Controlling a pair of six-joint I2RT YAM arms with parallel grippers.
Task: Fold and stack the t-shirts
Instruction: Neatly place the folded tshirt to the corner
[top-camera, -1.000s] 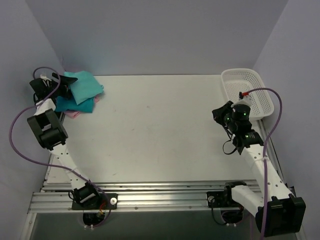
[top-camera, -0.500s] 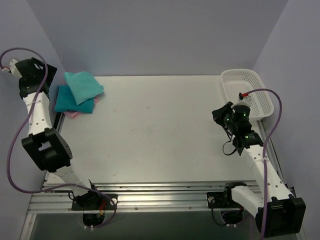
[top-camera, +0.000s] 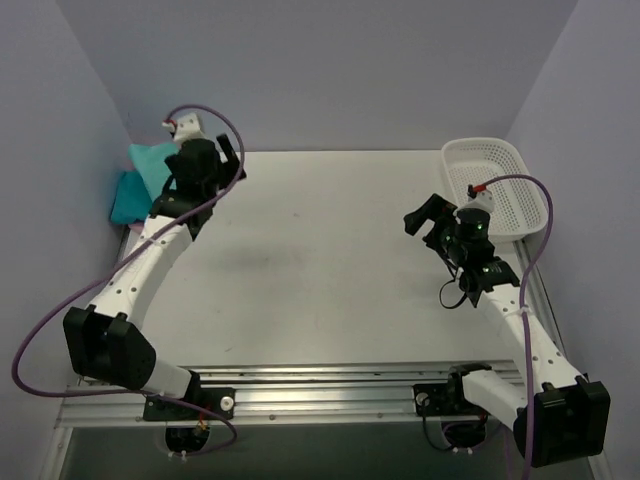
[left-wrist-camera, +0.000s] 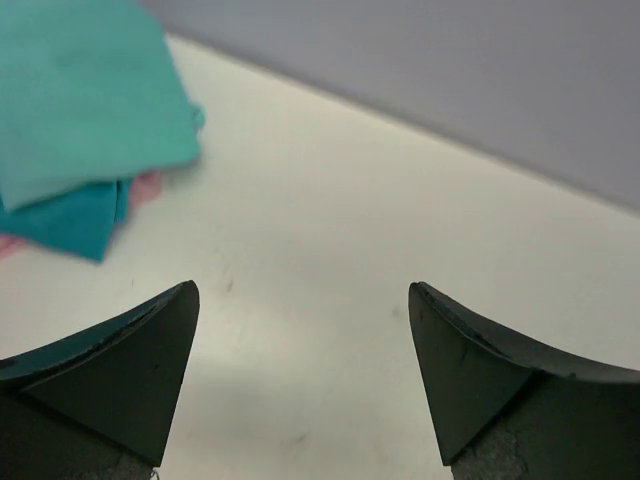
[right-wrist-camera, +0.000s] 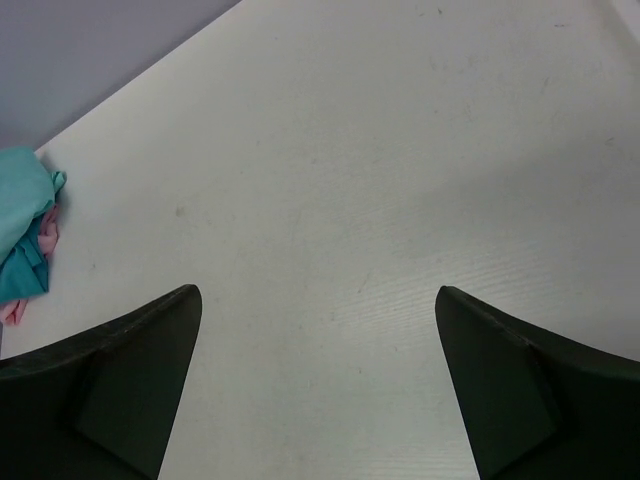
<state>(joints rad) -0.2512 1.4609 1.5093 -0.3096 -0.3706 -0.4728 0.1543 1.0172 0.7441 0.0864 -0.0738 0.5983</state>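
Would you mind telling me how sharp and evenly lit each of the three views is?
Top external: sharp, evenly lit, only a faint arm shadow on the table. Left wrist: the t-shirts look soft, out of focus. Right wrist: table crisp; the right gripper is dark, nearly featureless.

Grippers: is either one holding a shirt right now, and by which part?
Nothing is held. The left gripper and right gripper both stand open above the table; the stacked t-shirts lie apart from both.

T-shirts (top-camera: 128, 198): 3 — light teal-green shirt (left-wrist-camera: 80, 100), teal-blue shirt (left-wrist-camera: 70, 215), pink shirt (left-wrist-camera: 148, 186). Basket (top-camera: 505, 165): 1. Grippers: 2 — left gripper (left-wrist-camera: 300, 300), right gripper (right-wrist-camera: 315, 300).
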